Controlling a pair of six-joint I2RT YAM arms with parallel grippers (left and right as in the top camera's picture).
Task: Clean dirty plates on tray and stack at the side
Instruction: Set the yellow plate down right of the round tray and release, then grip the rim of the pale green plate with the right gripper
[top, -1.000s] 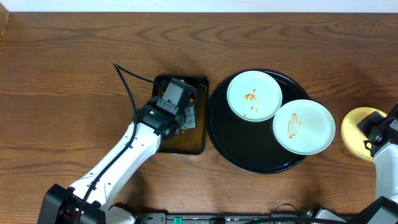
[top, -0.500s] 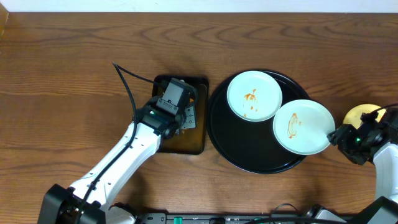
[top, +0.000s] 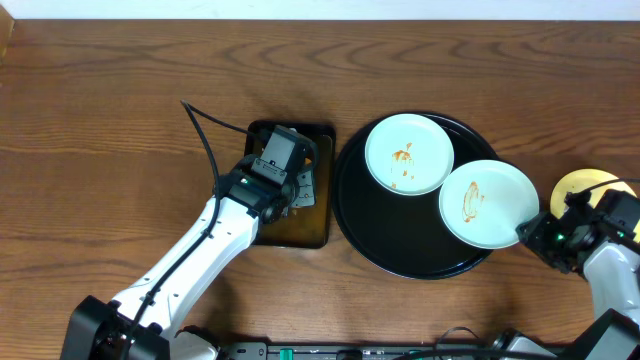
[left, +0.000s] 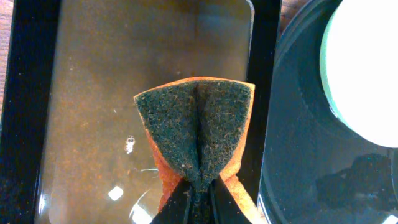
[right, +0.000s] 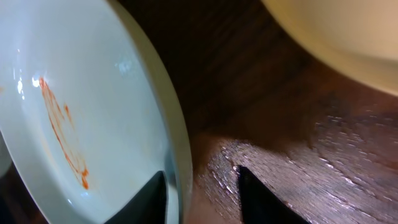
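While my left arm (top: 200, 250) reaches in from the lower left, its wrist hangs over the rectangular tray (top: 300, 228), which sits on the tabletop (top: 120, 120) just beside the round black tray (top: 400, 250). From overhead, the upper plate (top: 408, 152) lies at the back of the round black tray, pale mint with an orange-brown smear. The lower plate (top: 488, 203), equally pale and smeared, touches or nearly touches it, and its right side juts out past the tray's rim. My right fingers (top: 532, 232) are at that jutting edge, on its lower right. The cream-yellow plate (top: 578, 190) rests on the tabletop beyond, partly hidden by my right arm.

In the left wrist view, my left fingers (left: 185, 199) are pinched tight on a sponge (left: 196, 124), folding it so that its dark scouring face bulges up and its orange body shows at the edges. It hangs over the brown, wet-looking floor of the rectangular tray; the round black tray and a pale plate show at the right.

In the right wrist view, my right fingers are spread apart and straddle the lower plate's rim, one over its inner side, the other outside above the wood, with nothing clamped. The smear (right: 62, 134) runs across the plate's face, and the cream-yellow plate fills the upper right corner.
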